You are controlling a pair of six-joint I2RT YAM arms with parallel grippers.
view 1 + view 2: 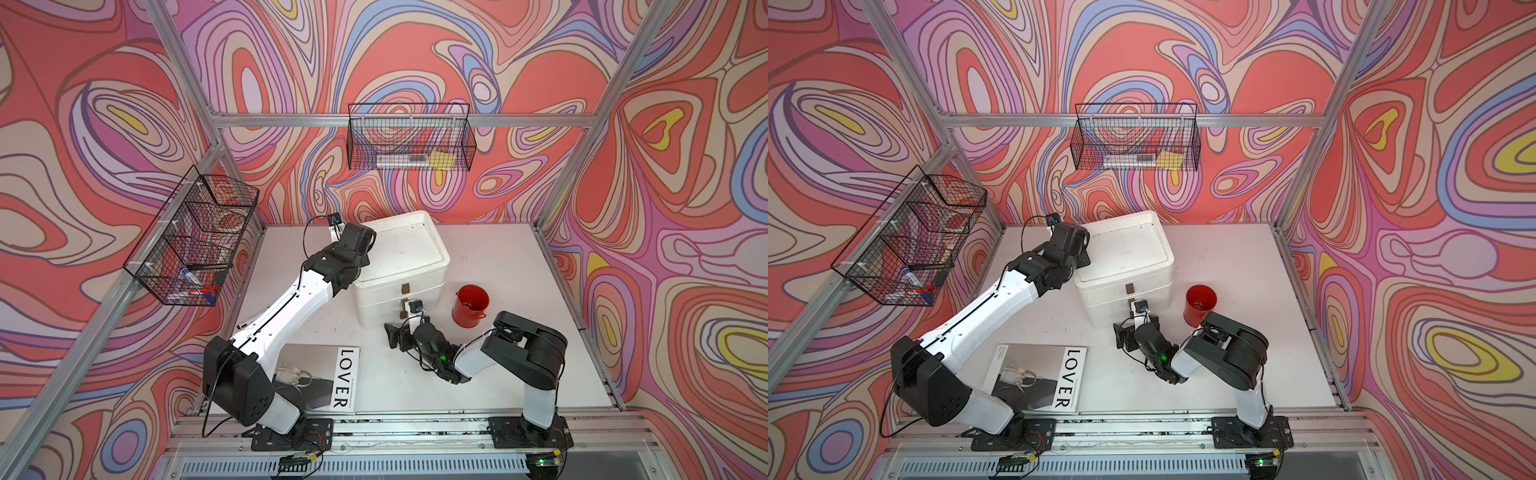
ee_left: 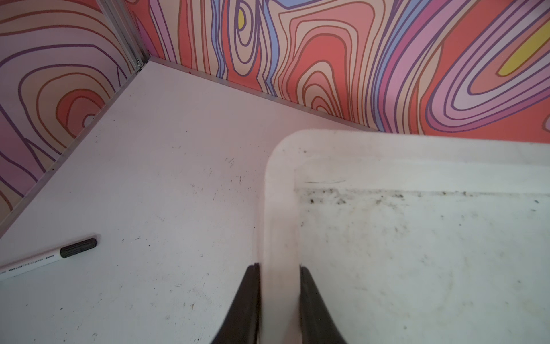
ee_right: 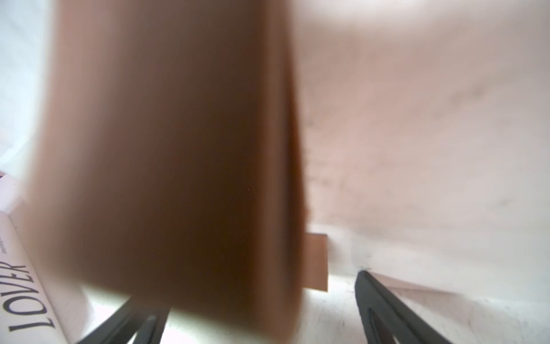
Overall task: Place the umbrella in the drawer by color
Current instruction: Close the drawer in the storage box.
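Clearly the left gripper (image 2: 279,266) is doing the bracing. Its jaws are nearly closed and pinch the raised rim (image 2: 279,208) of the white drawer unit (image 1: 374,303), with one finger outside the wall and one inside the shallow top tray. The right gripper (image 3: 247,286) is spread as wide as it goes and has nothing in it. It sits low against the unit's front, where the brown tab handles (image 1: 406,288) hang. In the right wrist view a blurred tab (image 3: 178,149) looms close to the lens between the fingers, with a smaller tab (image 3: 317,262) beyond it. Which drawer it is lined up on I cannot tell, and from above the drawers look shut. The unit looks like light plastic, so I'd expect it to skid on the smooth table (image 1: 498,353) if tugged unheld, which makes the hold on the rim sensible. The tabs look thin and flat, maybe a little floppy. The place to pinch is across the flat faces near the root, pulling straight out. As for the umbrella, I cannot find it in any view, so its colour and feel are unknown to me. A red bucket (image 1: 470,305) stands just beside the unit, and a magazine (image 1: 328,378) lies nearer the arms' bases.
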